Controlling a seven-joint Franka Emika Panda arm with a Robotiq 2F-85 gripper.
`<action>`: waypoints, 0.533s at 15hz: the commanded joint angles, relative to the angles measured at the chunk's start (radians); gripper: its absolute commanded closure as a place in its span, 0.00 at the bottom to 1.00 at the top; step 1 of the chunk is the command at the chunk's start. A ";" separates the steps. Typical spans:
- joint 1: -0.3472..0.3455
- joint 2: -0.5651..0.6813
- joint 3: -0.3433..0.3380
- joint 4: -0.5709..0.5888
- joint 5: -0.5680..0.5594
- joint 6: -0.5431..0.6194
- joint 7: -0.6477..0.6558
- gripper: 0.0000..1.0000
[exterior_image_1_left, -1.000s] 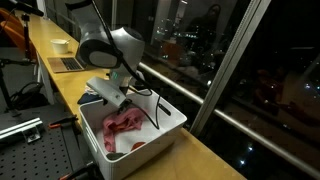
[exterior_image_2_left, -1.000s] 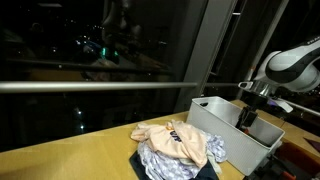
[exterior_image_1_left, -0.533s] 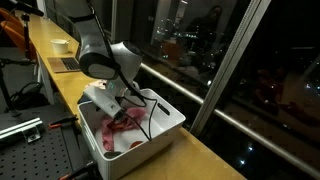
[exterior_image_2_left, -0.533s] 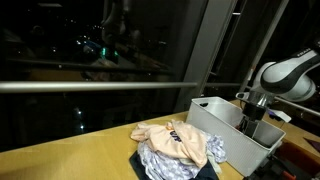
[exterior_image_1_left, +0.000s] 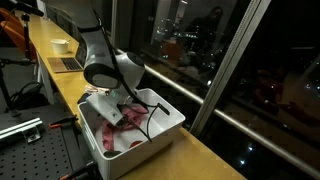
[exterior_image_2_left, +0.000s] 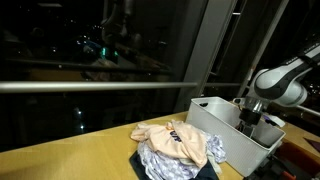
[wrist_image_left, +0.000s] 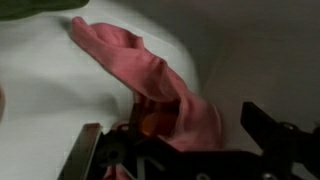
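the pincer (wrist_image_left: 175, 140) hangs wide open inside the white bin (exterior_image_1_left: 172, 113), gripping nothing. the pink cloth (wrist_image_left: 150, 75) lies loose on the bin floor under it. a pile of clothes (exterior_image_2_left: 175, 145) sits outside on the worktop (exterior_image_2_left: 70, 160).

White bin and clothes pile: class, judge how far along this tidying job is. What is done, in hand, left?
Done: a pink cloth lies inside the white bin. In hand: the pincer hangs open over that cloth, not closed on it. Left: a pile of clothes sits on the wooden table beside the bin, likely next.
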 joint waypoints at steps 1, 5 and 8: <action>-0.016 0.100 0.010 0.041 0.001 0.052 -0.015 0.00; -0.046 0.141 0.016 0.071 -0.015 0.060 -0.008 0.00; -0.055 0.151 0.020 0.095 -0.019 0.053 0.002 0.28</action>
